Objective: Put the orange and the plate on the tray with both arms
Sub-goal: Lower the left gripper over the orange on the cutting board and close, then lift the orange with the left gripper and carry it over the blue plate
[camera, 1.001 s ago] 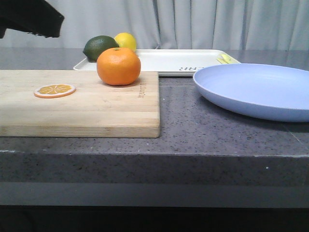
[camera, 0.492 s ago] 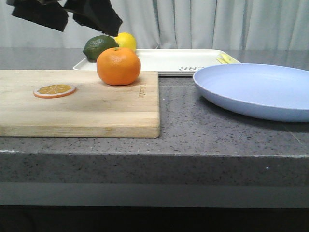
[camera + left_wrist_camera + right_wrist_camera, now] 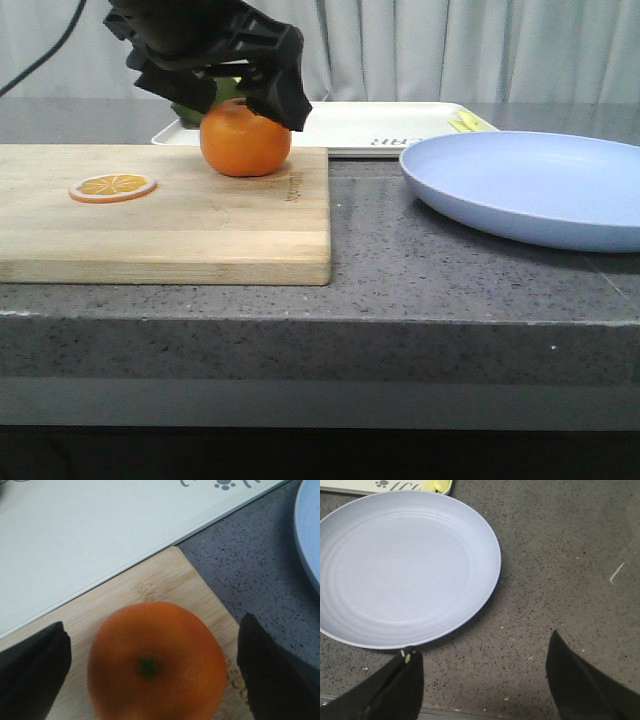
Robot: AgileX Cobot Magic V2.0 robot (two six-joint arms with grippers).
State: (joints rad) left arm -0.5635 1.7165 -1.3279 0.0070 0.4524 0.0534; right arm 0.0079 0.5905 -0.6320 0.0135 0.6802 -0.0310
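The orange [image 3: 245,143] sits on the far right corner of the wooden cutting board [image 3: 170,220]. My left gripper [image 3: 240,105] is open and hovers right over it. In the left wrist view the orange [image 3: 157,662] lies between the two fingers [image 3: 32,672], with a gap on each side. The white tray [image 3: 370,125] lies just behind the board. The lavender plate [image 3: 530,185] rests on the counter at the right. My right gripper [image 3: 485,685] is open and empty over bare counter beside the plate's [image 3: 405,565] rim. It is out of the front view.
A thin orange slice [image 3: 113,187] lies on the board's left part. A dark green fruit [image 3: 185,112] on the tray is mostly hidden behind the left gripper. Small yellow pieces [image 3: 468,122] sit at the tray's right end. The counter's front edge [image 3: 320,315] is close.
My left gripper has come in from the upper left and moved down over the orange, hiding the lemon and most of the green fruit. The orange, the plate and the tray have not moved.
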